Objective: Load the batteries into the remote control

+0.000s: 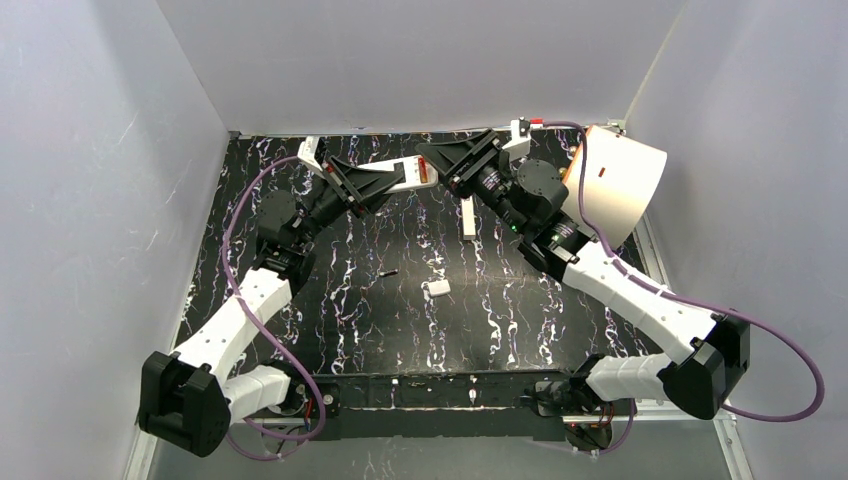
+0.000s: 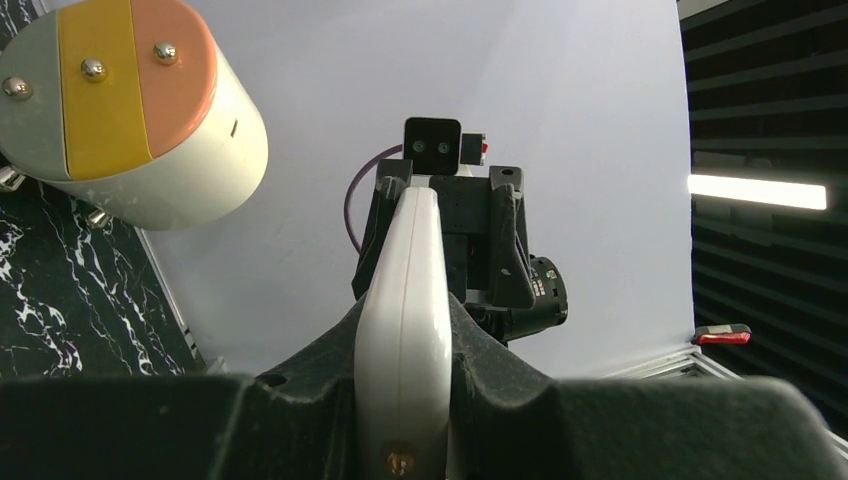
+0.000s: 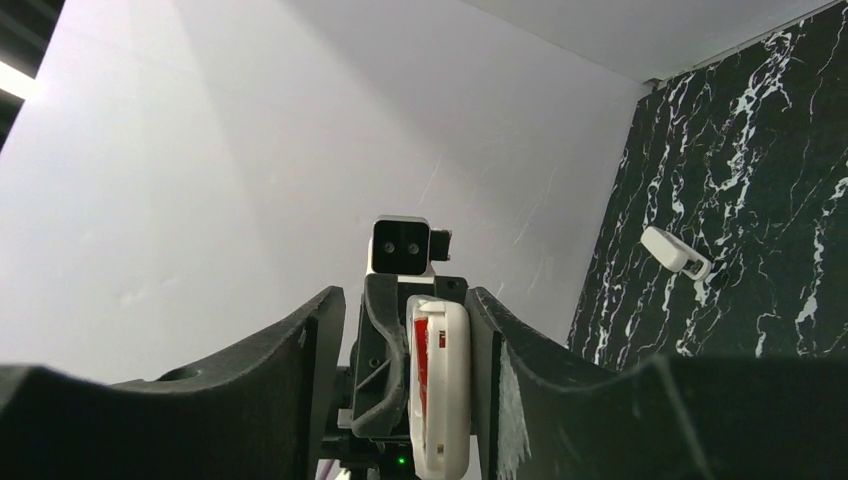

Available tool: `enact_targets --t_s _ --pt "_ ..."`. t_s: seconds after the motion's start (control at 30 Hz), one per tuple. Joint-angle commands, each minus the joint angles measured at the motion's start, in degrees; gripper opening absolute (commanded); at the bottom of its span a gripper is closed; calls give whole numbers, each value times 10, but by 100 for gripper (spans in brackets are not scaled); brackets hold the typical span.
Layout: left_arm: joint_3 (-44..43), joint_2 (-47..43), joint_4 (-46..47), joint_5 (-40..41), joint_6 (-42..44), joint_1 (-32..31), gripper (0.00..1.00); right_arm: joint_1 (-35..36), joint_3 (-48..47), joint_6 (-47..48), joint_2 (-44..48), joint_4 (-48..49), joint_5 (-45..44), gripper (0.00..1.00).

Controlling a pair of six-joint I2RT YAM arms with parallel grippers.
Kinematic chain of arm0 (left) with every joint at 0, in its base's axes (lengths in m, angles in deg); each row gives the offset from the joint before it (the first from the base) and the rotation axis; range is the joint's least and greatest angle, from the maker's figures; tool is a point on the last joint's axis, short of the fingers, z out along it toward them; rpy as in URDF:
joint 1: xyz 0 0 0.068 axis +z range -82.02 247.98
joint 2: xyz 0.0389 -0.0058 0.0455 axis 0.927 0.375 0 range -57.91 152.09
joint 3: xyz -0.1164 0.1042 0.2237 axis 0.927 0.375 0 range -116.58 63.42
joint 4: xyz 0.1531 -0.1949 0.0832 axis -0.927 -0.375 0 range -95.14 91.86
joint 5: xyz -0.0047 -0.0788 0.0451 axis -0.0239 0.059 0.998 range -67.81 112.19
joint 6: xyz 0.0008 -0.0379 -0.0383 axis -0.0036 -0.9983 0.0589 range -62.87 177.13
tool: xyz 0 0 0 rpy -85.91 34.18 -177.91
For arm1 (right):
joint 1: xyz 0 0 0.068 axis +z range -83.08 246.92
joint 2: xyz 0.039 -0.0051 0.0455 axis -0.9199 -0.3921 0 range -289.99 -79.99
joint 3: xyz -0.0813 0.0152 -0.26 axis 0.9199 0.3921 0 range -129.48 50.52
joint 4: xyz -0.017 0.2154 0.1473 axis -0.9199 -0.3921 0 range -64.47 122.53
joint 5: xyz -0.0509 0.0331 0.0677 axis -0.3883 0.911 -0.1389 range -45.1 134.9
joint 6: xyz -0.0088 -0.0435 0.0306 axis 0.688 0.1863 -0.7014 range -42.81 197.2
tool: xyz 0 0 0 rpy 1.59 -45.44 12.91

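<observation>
One battery [image 1: 387, 272] loose on the dark marbled surface [image 1: 330, 300], near a small white piece [image 1: 437, 288]. Red strip [image 3: 420, 365] visible in the open back of the remote [image 1: 402, 180], raised above the far side. Clamped narrow on that remote from the left: left tool [image 1: 372, 185]. Facing it, right tool [image 1: 432, 162], jaws spread wide either side of the remote's tip, not gripping. Below them, second white remote [image 1: 467, 218] flat on the surface. White tub [image 1: 620, 185] at far right.

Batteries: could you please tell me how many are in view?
2. One dark battery lies on the black marbled table; one orange-red battery seems seated in the white remote the left gripper holds. Others may be hidden.
</observation>
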Motion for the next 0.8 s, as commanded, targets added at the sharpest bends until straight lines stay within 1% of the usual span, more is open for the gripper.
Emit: enact_targets --t_s 0.0,0.07,0.2,0.37,0.47,0.5,0.57,0.63,0.67,0.7,0.73,0.77 --pt "-32 11 14 -4 -10 -1 0 -11 -6 48 11 65 55 55" --pt "-37 14 14 -7 -13 -1 0 -14 -15 56 6 56 70 55" --pt "-37 17 13 -6 -19 -2 0 -17 -12 66 6 59 74 44" --pt "-53 22 13 -5 -37 -1 0 -20 -17 90 7 56 98 38" --pt "-67 26 13 -10 -37 -1 0 -24 -25 103 2 41 109 23" --pt "-69 27 13 -12 -37 -2 0 -26 -29 106 -1 33 113 20" --pt "-69 27 11 -15 -36 -2 0 -28 -34 109 -6 26 117 17" --pt "-66 26 12 -14 -34 -1 0 -32 -33 107 -6 28 119 20" --pt "-65 25 11 -13 -32 -2 0 -33 -33 102 -6 30 121 25" --pt "-65 25 11 -13 -31 -1 0 -36 -32 96 -5 31 122 33" --pt "-65 23 12 -13 -28 -2 0 -39 -32 89 -3 32 120 46" --pt "-65 22 11 -14 -24 -2 0 -42 -30 77 -1 32 118 55"
